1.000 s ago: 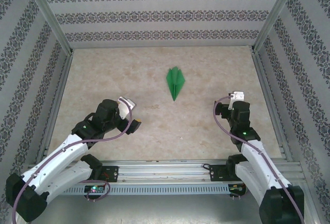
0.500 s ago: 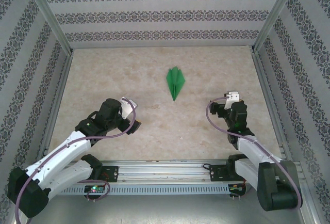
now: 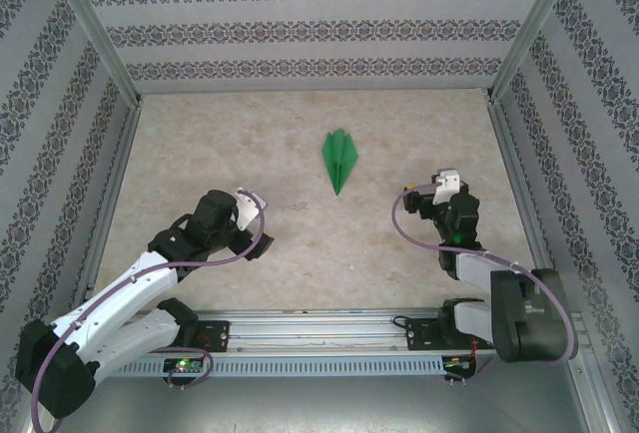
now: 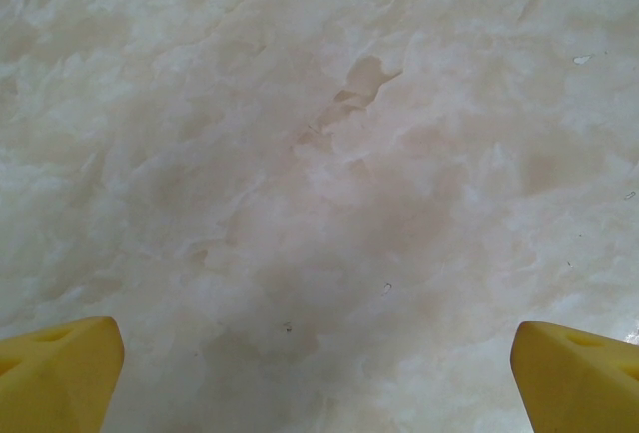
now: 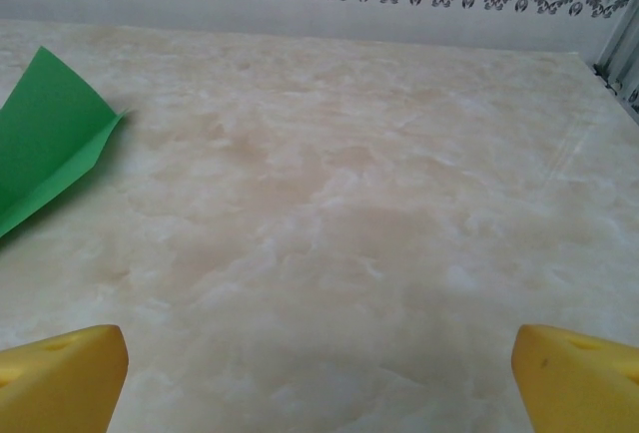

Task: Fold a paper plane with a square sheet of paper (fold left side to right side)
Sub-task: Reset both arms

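Evidently done folding: paper plane (image 3: 340, 160) lay centrally on the bench (image 3: 230, 144), nose toward the arms. L gripper (image 4: 319, 378) & R gripper (image 5: 319, 378) both gaped wide, empty, well apart from it, prob. parked clear to avoid disturbing creases.

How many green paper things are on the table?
1. The paper plane lies near the middle of the table, beyond the left arm and the right arm. They cover a bit of table, so something small could hide.
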Available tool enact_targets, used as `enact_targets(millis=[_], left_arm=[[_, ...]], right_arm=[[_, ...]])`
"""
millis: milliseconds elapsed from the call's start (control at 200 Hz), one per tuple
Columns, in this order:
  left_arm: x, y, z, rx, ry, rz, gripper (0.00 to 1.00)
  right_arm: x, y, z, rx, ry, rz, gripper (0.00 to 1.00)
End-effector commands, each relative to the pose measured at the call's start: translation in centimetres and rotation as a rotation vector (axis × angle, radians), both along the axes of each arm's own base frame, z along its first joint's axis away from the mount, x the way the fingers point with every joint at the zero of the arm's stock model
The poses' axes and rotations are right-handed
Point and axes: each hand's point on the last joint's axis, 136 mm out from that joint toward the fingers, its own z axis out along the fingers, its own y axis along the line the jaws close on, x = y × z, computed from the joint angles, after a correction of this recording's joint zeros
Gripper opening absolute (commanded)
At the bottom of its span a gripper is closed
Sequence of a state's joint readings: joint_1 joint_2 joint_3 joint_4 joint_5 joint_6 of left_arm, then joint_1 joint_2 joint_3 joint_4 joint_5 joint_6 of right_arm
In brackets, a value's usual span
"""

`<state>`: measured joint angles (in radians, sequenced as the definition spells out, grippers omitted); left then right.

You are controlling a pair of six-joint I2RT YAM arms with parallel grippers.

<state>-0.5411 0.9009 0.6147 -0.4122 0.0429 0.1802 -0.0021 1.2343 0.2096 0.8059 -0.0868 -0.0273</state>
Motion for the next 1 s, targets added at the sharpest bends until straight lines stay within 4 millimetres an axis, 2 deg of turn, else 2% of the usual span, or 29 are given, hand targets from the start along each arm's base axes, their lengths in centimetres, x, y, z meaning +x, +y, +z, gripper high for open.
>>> enact_targets(millis=[0, 265, 345, 400, 480, 515, 839, 994], left_arm=[[-0.1, 0.8, -0.4, 0.038, 0.015, 0.011, 1.0], [0.0, 1.0, -0.5, 0.043, 0.016, 0.016, 1.0], [0.0, 1.0, -0.6, 0.046, 0.015, 0.018, 1.0], [0.0, 1.1, -0.7, 0.051, 0.017, 0.019, 1.0], [0.0, 1.1, -0.7, 0.057, 0.016, 0.019, 1.0], [0.1, 1.1, -0.7, 0.057, 0.016, 0.02, 1.0], [0.2, 1.4, 0.3, 0.043, -0.021, 0.039, 1.0], [0.8, 2.0, 2.0, -0.004, -0.059, 0.128, 1.0]], right_arm=[[1.4, 0.2, 2.4, 0.054, -0.093, 0.038, 0.98], [2.9, 0.9, 0.1, 0.074, -0.083, 0.086, 0.98], [3.3, 1.1, -0.1, 0.081, -0.083, 0.097, 0.98], [3.6, 0.6, -0.3, 0.08, -0.059, 0.068, 0.98], [4.5, -1.1, -1.1, 0.095, -0.002, -0.037, 0.98], [5.4, -1.1, -0.4, 0.081, -0.013, -0.051, 0.98], [5.3, -1.1, -0.4, 0.055, -0.007, -0.07, 0.98], [5.3, -1.1, -0.4, 0.055, -0.007, -0.071, 0.98]])
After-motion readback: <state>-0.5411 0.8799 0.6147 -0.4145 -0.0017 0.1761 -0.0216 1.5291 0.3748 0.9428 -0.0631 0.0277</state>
